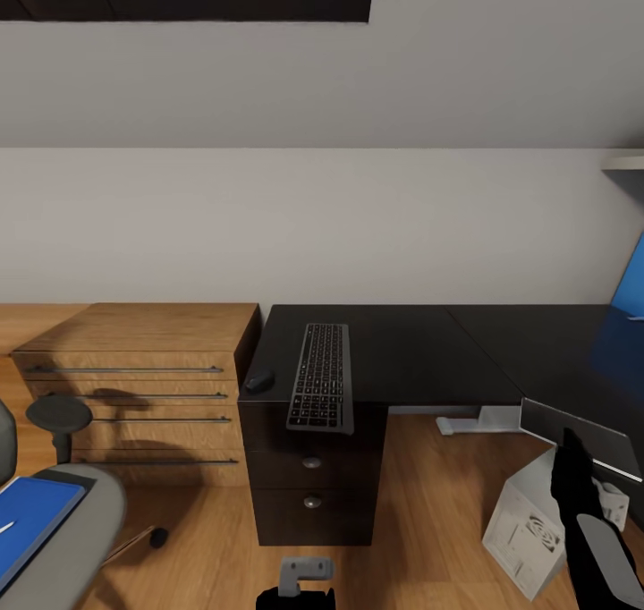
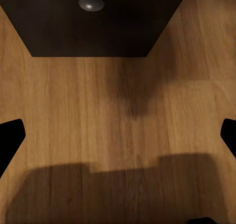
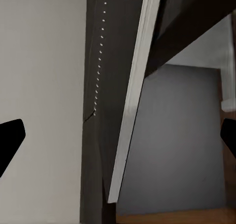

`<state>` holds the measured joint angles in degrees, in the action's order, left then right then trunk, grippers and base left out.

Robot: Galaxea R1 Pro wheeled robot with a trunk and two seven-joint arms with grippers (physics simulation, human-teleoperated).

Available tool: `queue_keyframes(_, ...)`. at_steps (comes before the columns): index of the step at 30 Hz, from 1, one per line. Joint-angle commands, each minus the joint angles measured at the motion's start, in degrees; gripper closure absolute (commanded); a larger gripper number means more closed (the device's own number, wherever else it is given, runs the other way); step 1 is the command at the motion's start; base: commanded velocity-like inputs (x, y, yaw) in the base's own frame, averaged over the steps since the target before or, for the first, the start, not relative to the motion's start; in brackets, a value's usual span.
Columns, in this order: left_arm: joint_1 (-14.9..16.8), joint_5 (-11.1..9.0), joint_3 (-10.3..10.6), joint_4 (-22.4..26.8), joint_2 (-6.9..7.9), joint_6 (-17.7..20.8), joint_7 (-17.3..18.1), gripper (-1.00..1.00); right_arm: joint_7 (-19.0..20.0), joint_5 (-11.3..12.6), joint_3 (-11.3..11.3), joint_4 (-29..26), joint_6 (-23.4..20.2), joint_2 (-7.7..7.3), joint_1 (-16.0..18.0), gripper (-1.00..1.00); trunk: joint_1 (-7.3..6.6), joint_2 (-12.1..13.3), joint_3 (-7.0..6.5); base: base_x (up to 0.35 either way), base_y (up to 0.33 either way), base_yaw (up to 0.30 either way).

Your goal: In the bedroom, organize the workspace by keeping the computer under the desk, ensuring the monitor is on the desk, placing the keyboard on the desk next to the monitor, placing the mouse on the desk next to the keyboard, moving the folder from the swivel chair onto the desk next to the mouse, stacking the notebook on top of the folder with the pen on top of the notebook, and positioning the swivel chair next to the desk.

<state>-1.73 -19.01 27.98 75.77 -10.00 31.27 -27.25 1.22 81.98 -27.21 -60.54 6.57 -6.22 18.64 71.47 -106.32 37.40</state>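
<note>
A robot's head camera looks down at a glossy black L-shaped desk (image 1: 420, 351) against a pale wall, with a wooden dresser (image 1: 134, 386) to its left. A slim keyboard (image 1: 320, 377) lies on the desk's near left part, its long axis running away from the robot, its near end jutting slightly past the desk edge. A small dark mouse (image 1: 259, 381) sits just beside it, to the left, at the desk's corner.

At the lower left, a bright blue folder (image 1: 31, 525) rests on the grey seat of the swivel chair (image 1: 76, 521). At the lower right, a flat panel with a pale edge, likely the monitor (image 1: 581, 436), hangs low beside the desk, next to a tilted light grey computer (image 1: 528, 538) on the floor.

The right gripper (image 3: 118, 140) has its fingers wide apart around nothing, facing that panel's edge. The left gripper (image 2: 118, 140) is likewise spread and empty, aimed at bare floor before a desk drawer (image 2: 98, 17).

The folder lies to the robot's left, so the left arm is nearer; the monitor is nearer the right.
</note>
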Motion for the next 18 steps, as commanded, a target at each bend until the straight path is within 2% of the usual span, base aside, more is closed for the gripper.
queue_keyframes(1, -0.01, -0.64, 0.06, 0.14, 0.00, 0.10, -0.53, -1.00, 0.13, 0.62, 0.05, 1.62, 0.27, -0.54, 0.12, -1.00, 0.00, -0.02, 0.05, 0.000, 0.000, 0.000)
queue_keyframes(18, -0.01, -0.68, 0.06, 0.17, 0.00, 0.19, -0.53, -1.00, 0.12, 0.64, 0.05, 2.88, 0.29, -1.17, 0.25, -1.00, 0.00, -0.02, 0.05, 0.000, 0.000, 0.000)
